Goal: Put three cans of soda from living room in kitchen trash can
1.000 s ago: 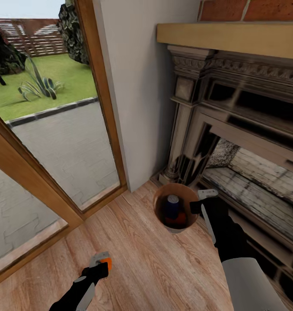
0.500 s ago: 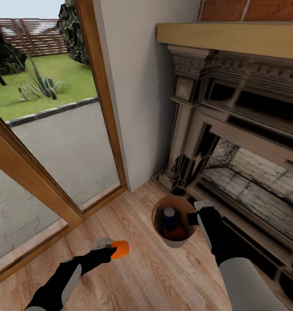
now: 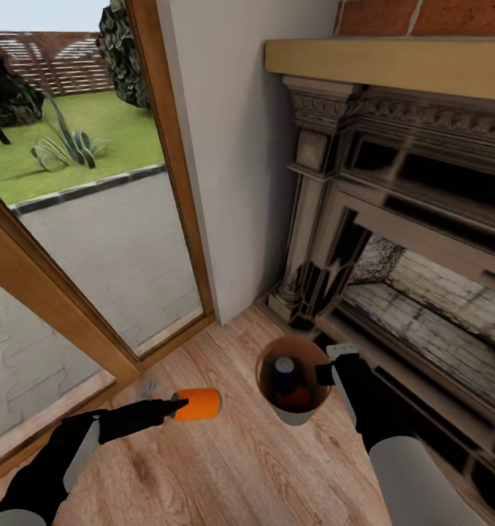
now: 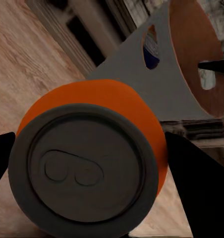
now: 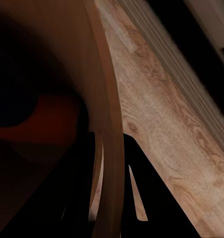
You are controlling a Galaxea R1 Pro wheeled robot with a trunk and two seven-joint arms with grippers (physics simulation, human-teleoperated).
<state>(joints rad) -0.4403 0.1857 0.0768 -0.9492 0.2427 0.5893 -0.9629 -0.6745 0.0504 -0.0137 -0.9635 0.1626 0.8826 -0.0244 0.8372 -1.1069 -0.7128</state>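
Two cans (image 3: 285, 380) sit in the bin (image 3: 266, 365), its rim pinched by the right gripper (image 3: 328, 369); the left gripper (image 3: 176, 406) clamps the last orange can (image 3: 198, 404), not yet dropped in.

Orange can (image 3: 198, 404) sideways beside brown bin (image 3: 294, 413).

No lettering, brand or number can be read anywhere. The orange can (image 4: 87, 163) shows a plain side and a blank grey top. The blue can (image 3: 283, 370) inside the bin (image 3: 266, 361) carries a label too blurred to make out.
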